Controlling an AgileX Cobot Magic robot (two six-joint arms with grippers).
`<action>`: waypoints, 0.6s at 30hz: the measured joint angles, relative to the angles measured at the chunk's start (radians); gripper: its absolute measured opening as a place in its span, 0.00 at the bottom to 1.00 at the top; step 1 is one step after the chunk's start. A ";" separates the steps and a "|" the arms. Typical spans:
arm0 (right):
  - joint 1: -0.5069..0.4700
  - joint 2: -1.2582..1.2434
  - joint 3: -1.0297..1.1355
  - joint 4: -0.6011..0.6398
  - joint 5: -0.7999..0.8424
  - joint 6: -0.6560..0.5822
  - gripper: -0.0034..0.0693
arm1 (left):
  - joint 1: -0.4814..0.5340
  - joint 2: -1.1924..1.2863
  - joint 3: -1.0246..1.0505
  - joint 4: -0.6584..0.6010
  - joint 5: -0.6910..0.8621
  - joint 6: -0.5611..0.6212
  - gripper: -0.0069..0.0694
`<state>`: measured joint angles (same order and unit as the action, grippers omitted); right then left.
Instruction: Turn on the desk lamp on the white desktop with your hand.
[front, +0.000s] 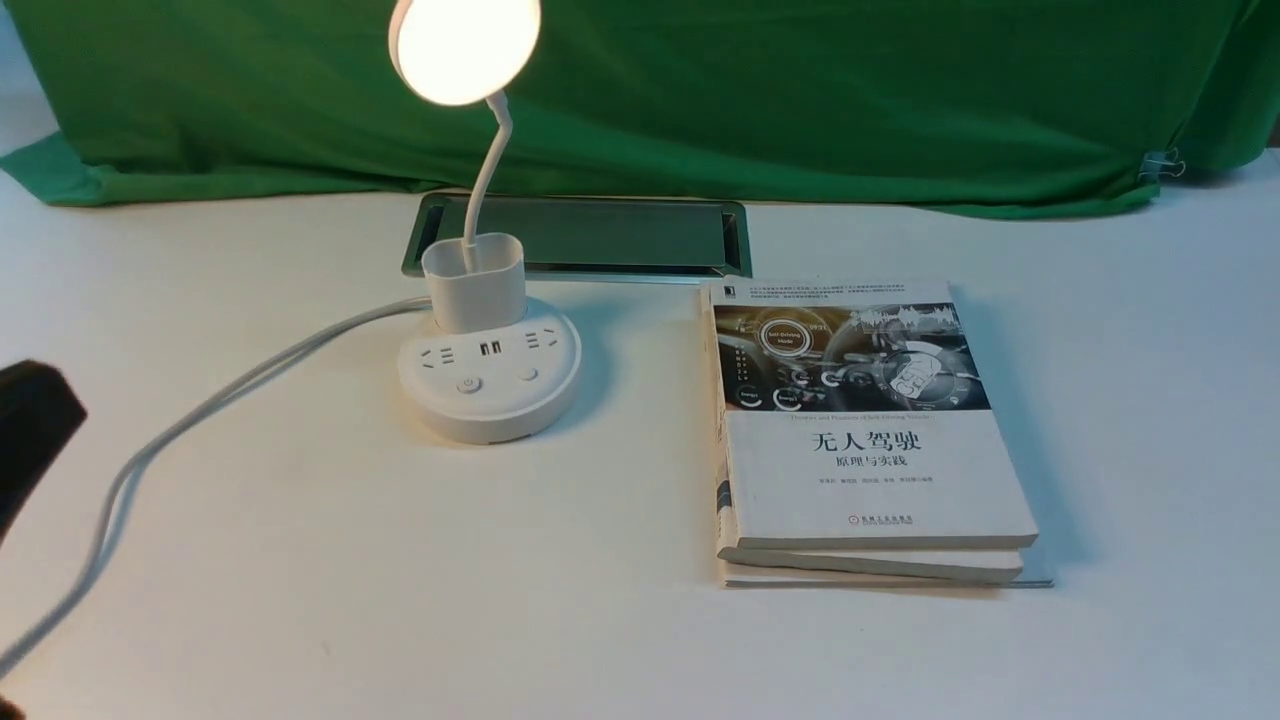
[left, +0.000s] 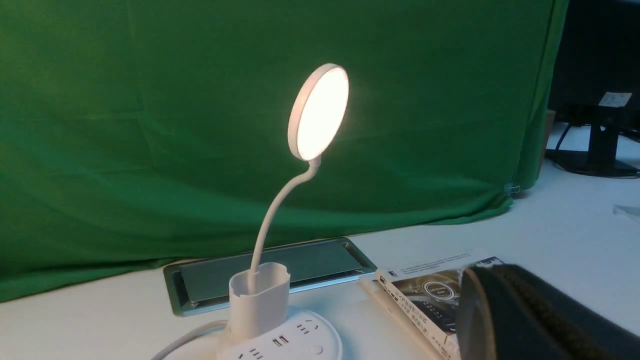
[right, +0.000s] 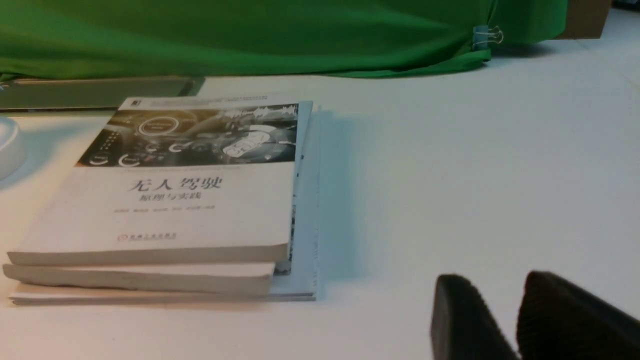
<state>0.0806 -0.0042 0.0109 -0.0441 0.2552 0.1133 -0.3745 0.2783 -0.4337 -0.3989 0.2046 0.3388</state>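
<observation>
The desk lamp (front: 489, 375) stands on the white desktop (front: 400, 600) left of centre, toward the far edge, just in front of the cable hatch (front: 600, 235). Its disc head glows. Its cord (front: 200, 410) trails off toward the near left corner. A stack of books (front: 870, 470) lies just beside it, toward the right edge. The left gripper (front: 32, 425) pokes in at the left edge, well apart from the lamp; I cannot tell its opening. The right gripper (right: 517, 320) hangs over bare desktop to the right of the books, fingers narrow, gripping nothing.
</observation>
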 joint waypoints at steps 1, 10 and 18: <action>0.000 0.000 0.000 0.000 0.000 0.000 0.38 | 0.000 -0.015 0.004 0.027 0.003 0.001 0.09; 0.000 0.000 0.000 0.000 0.000 0.000 0.38 | 0.014 -0.111 0.056 0.227 0.042 -0.065 0.09; 0.000 0.000 0.000 0.000 0.001 0.000 0.38 | 0.207 -0.278 0.233 0.365 -0.103 -0.238 0.09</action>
<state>0.0806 -0.0042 0.0109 -0.0441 0.2558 0.1133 -0.1671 0.0000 -0.2012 -0.0340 0.1019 0.1008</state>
